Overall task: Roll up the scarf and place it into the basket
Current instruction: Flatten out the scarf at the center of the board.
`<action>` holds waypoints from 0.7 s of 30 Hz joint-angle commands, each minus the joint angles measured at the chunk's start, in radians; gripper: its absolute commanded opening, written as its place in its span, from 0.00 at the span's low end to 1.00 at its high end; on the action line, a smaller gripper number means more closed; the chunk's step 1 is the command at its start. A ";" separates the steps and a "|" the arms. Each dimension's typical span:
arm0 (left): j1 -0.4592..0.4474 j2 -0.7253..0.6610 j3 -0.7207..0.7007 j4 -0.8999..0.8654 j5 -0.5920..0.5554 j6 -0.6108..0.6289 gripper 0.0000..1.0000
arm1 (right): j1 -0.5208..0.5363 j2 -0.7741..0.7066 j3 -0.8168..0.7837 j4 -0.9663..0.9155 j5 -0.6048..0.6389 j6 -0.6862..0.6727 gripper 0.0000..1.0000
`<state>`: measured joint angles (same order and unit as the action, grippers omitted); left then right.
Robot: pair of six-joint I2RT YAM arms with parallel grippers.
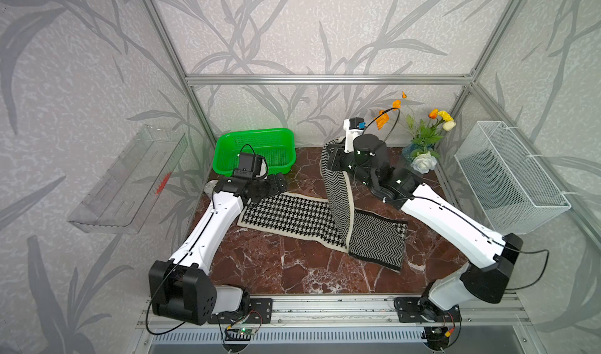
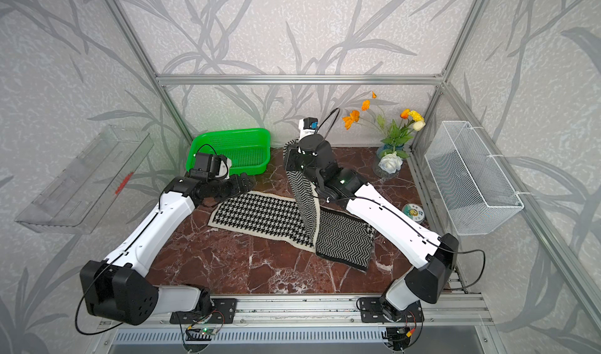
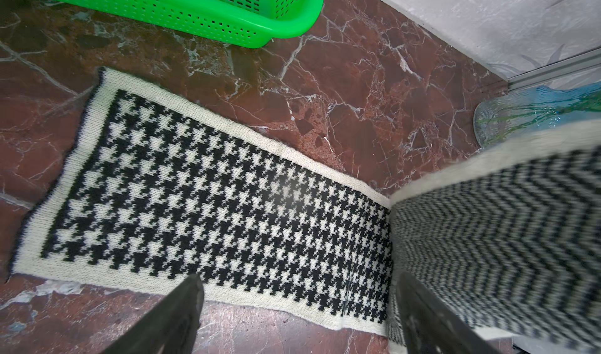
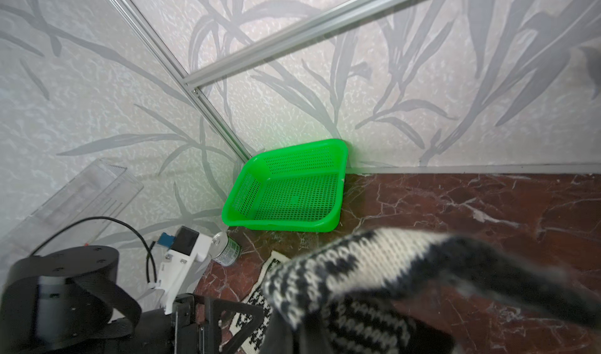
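Right gripper (image 1: 331,160) pinched the long black-and-white knit scarf (image 1: 292,217) aloft; left gripper (image 1: 278,183) hung empty.
The scarf ran 9-to-4 o'clock across the red-brown marble tabletop (image 1: 292,271), one stretch drawn up toward 12. The left jaws, spread wide, hovered over its houndstooth end at 9 o'clock, on the arm nearer the bright green perforated plastic basket (image 1: 253,133) at 11.

Lab robot cell (aluminium frame (image 1: 325,79))

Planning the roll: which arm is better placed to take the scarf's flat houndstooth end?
Left. The left gripper is open and close to that end of the scarf; the right gripper is shut on the raised end.
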<state>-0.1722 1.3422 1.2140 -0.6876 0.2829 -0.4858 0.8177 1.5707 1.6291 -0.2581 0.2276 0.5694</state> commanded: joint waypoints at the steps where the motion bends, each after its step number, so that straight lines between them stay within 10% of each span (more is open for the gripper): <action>1: 0.009 -0.031 -0.018 -0.012 0.006 0.020 0.91 | 0.023 0.041 -0.008 0.095 -0.015 0.037 0.00; 21: 0.040 -0.134 -0.090 -0.049 -0.008 0.044 0.91 | 0.119 0.282 -0.143 0.367 -0.118 0.260 0.00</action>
<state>-0.1413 1.2400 1.1385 -0.7120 0.2821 -0.4625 0.9211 1.8538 1.4837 0.0277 0.1326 0.7906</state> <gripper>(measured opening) 0.914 0.050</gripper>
